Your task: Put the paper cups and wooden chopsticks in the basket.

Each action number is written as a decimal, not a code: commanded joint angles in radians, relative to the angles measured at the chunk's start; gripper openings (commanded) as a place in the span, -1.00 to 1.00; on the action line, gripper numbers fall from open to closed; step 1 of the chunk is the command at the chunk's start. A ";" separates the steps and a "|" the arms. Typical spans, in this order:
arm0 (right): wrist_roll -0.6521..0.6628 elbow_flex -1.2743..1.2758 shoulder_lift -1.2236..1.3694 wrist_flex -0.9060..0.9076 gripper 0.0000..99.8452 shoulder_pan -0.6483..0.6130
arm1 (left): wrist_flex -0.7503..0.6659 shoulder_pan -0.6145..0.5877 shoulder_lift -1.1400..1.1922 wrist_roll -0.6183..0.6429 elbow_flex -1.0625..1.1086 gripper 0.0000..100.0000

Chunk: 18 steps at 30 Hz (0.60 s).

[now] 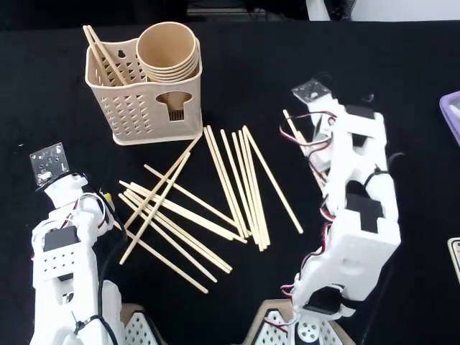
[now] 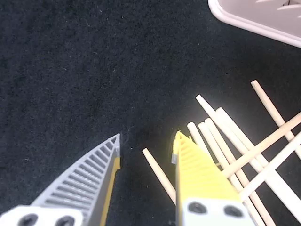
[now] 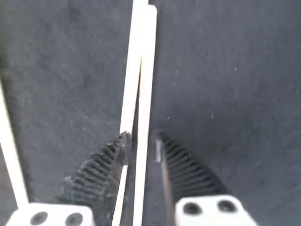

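Observation:
A beige slotted basket (image 1: 136, 115) stands at the back left, holding stacked paper cups (image 1: 167, 47) and a few chopsticks (image 1: 104, 54). Many loose wooden chopsticks (image 1: 237, 180) lie fanned across the middle of the black table. My left gripper (image 2: 146, 141) is low at the front left and open, with the end of one chopstick (image 2: 157, 172) lying between its fingers. My right gripper (image 3: 140, 137) is on the right side, partly open over a pair of chopsticks (image 3: 141, 70) that still rest along the table.
The basket's rim (image 2: 263, 16) shows ahead of my left gripper, with crossed chopsticks (image 2: 254, 150) beside it. A purple object (image 1: 451, 115) sits at the table's right edge. The black cloth around the basket has loose chopsticks on it.

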 commanded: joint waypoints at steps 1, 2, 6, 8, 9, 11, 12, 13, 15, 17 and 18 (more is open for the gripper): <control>-0.018 -0.048 -0.085 0.023 -0.78 -0.037 | -0.020 -0.005 -0.018 0.000 -0.008 -0.62; -0.017 -0.051 -0.087 0.035 -0.78 -0.043 | -0.020 -0.005 -0.018 0.000 -0.008 -0.62; -0.014 -0.045 -0.085 0.052 -0.78 -0.061 | -0.020 -0.005 -0.018 0.000 -0.008 -0.62; -0.009 -0.036 -0.085 0.044 -0.78 -0.061 | -0.020 -0.005 -0.018 0.000 -0.008 -0.62; -0.009 -0.033 -0.085 0.043 -0.76 -0.061 | -0.020 -0.005 -0.018 0.000 -0.008 -0.62; -0.017 -0.021 -0.082 0.015 -0.69 -0.060 | -0.020 -0.005 -0.018 0.000 -0.008 -0.62; -0.017 -0.016 -0.077 0.000 -0.64 -0.057 | -0.020 -0.005 -0.018 0.000 -0.008 -0.62; -0.017 -0.012 -0.071 -0.017 -0.61 -0.054 | -0.020 -0.005 -0.018 0.000 -0.008 -0.62; -0.011 -0.008 -0.056 -0.041 -0.59 -0.044 | -0.020 -0.005 -0.018 0.000 -0.008 -0.62; -0.009 -0.008 -0.033 -0.054 -0.60 -0.043 | -0.020 -0.005 -0.018 0.000 -0.008 -0.62; -0.009 -0.012 -0.019 -0.055 -0.60 -0.044 | -0.020 -0.005 -0.018 0.000 -0.008 -0.62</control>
